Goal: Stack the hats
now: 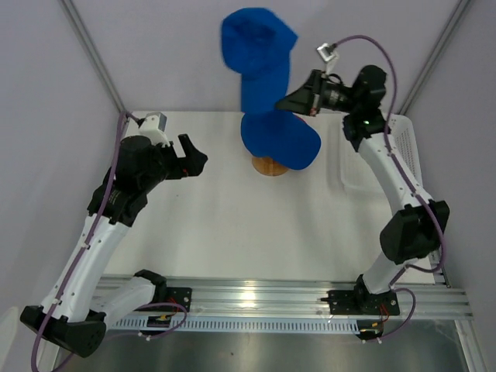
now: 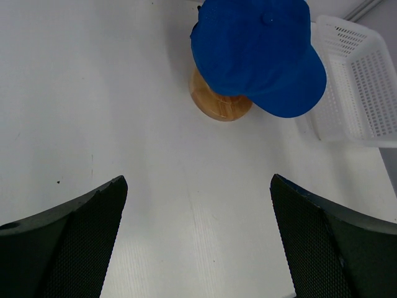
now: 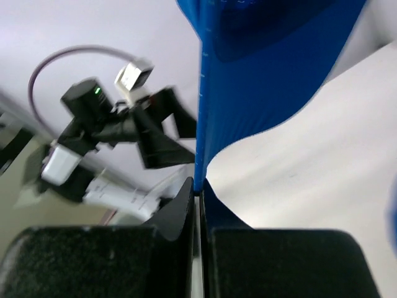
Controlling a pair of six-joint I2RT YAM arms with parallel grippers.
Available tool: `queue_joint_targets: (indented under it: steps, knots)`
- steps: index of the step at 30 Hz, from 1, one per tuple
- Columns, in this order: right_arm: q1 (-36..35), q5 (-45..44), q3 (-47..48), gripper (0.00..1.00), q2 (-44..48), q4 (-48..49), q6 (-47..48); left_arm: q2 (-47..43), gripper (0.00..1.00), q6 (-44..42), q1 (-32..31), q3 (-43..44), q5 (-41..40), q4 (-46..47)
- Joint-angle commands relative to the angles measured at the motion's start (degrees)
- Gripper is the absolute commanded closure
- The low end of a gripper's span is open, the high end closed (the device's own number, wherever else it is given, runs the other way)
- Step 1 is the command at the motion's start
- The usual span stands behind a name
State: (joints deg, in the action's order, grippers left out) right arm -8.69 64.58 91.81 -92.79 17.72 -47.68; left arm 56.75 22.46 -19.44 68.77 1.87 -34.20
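A white table fills the floor of a pale-walled booth. From above, the right claw is raised beyond the table's far part, pressed together on the fabric of a royal blue cap. That cap spreads up and to the left of the claw, over the back wall. Just below the claw sits a second blue cap on a wooden stand. Whether the two caps touch cannot be told from this angle.

The right wrist camera alone shows the grip itself: the fingertips are closed on a thin fold of blue cloth, which fans out ahead of the claw with a line of stitching along its edge.

The left wrist camera gives the clearest look at the cap on the stand. It has a rounded crown with a button on top, and its curved brim points towards a white mesh basket. It lies ahead of the left claw, whose fingers are spread wide over bare table, holding nothing.
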Motion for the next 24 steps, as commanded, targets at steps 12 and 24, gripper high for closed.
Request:
queue_joint_targets:
  steps: [12,24]
  knots:
    - [-6.3,7.0,8.4,1.0,-16.4,-16.4,0.9,-7.1,0.0,0.2,-0.4,-5.1,-1.6,3.8]
    - [5.6,8.8,11.8,0.98,-20.5,-41.3,21.5,-3.1,0.01,2.5,-0.4,-4.5,-1.5,4.5]
